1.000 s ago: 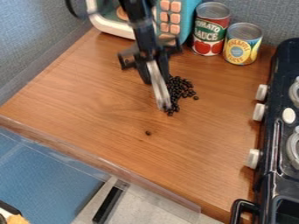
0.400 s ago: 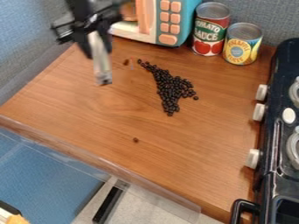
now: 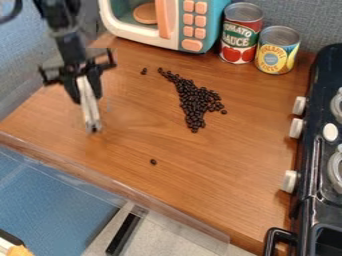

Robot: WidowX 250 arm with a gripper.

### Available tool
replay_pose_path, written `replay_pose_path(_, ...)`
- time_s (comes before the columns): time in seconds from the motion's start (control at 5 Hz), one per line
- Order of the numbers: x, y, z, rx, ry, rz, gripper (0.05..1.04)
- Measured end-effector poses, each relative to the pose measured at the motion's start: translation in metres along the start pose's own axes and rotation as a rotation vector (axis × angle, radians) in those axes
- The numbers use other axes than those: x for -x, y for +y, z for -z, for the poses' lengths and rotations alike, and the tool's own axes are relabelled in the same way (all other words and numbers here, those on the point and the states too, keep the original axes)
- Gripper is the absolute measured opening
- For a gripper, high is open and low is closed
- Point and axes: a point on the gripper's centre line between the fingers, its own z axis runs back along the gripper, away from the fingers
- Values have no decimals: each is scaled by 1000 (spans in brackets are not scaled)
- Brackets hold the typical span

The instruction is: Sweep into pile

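Mostly, the beans (image 3: 196,102) sit in one dark, uneven heap right of the middle of the wooden counter (image 3: 127,155), with a thin tail running up and left toward the microwave (image 3: 181,30). One bean lies just beside the heap's right edge, a couple more lie near the tail's tip, and another lies well apart, nearer the counter's front edge. Left of the heap, and apart from it, the gripper (image 3: 93,129) hangs over the counter, closed, its two pale fingers together and pointing down. Behind the beans stands the microwave, teal and white with orange buttons and an orange handle; a round orange piece (image 3: 145,13) shows inside it. Just right of it are two upright cans, a taller red one (image 3: 240,34) and a shorter yellow one (image 3: 276,50). Along the right side runs the black stove (image 3: 323,65) with its white knobs.
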Motion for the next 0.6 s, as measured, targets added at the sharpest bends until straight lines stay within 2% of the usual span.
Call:
replay_pose_path(0.2,16,7,17,-19,13,-64,371)
replay_pose_path(0.4,26,4,21,-20,3,-88,371)
replay_pose_path(0.6,41,-1,22,-7,29,-137,371)
